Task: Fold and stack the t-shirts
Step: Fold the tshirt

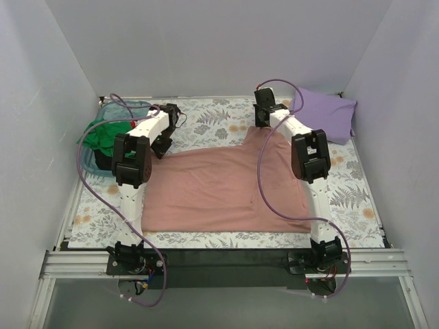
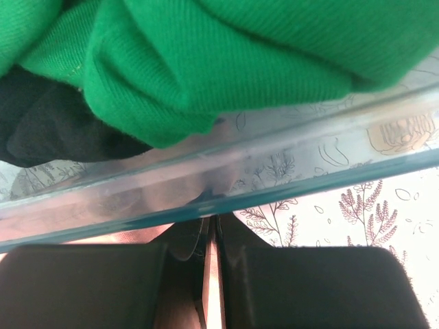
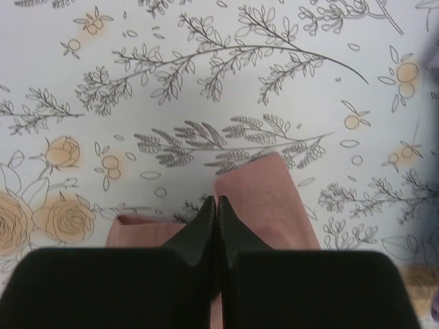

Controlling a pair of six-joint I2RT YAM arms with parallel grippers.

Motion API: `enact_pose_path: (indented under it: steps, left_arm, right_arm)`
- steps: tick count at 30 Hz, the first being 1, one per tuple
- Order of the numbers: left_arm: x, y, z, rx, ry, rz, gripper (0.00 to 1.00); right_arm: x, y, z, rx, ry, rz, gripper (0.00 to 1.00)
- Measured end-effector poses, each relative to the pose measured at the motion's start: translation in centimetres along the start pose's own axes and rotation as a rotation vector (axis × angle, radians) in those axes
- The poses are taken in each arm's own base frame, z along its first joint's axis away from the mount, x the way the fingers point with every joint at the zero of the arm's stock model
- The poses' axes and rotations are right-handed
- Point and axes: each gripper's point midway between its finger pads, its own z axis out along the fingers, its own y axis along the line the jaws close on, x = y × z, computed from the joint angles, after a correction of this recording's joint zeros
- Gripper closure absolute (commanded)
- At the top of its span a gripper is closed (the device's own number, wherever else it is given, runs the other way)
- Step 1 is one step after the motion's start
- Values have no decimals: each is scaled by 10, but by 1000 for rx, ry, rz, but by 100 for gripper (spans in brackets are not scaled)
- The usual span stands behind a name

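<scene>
Frame centre: dusty salmon-pink cloth t-shirt [image 1: 226, 188] spread flat. Upper right, right gripper [image 3: 216, 205] clenched on its sleeve hem; left gripper [image 2: 211, 229] pinched shut on opposite edge. Probably light, limp, draping; hold hems.

Inside the teal tub [image 1: 87, 164] the black shirt [image 1: 103, 160] is mostly hidden under the green shirt [image 1: 103, 135], and beside the tub the left arm [image 1: 145, 131] covers the pink shirt's [image 1: 226, 185] corner.

A floral-printed table cover [image 1: 212, 120] lay spread before me, reaching the white panels [image 1: 206, 48] on three sides. At ten o'clock a translucent teal tub [image 1: 130, 105] stood on it beside the left panel, the leaf print showing through its wall. A metal rail [image 1: 75, 264] ran along six o'clock.
</scene>
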Motion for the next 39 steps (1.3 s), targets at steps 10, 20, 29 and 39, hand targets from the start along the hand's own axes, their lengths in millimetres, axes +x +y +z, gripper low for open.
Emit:
enact_pose_path:
  steps: [10,20,29,39]
  left_arm:
    - [1,-2,-2,54,5,-32,100]
    - [12,15,-5,113,33,-46,100]
    - [25,46,-6,146,53,-52,100]
    - [36,74,-9,155,82,-53,100]
  right_arm:
    - [-1,-14,-61,-19,-38,-10,99]
    - [40,-19,-124,-69,-56,1,99]
    - [85,-27,-169,-94,-61,11,99]
    - [104,-31,-204,-123,-100,28,99]
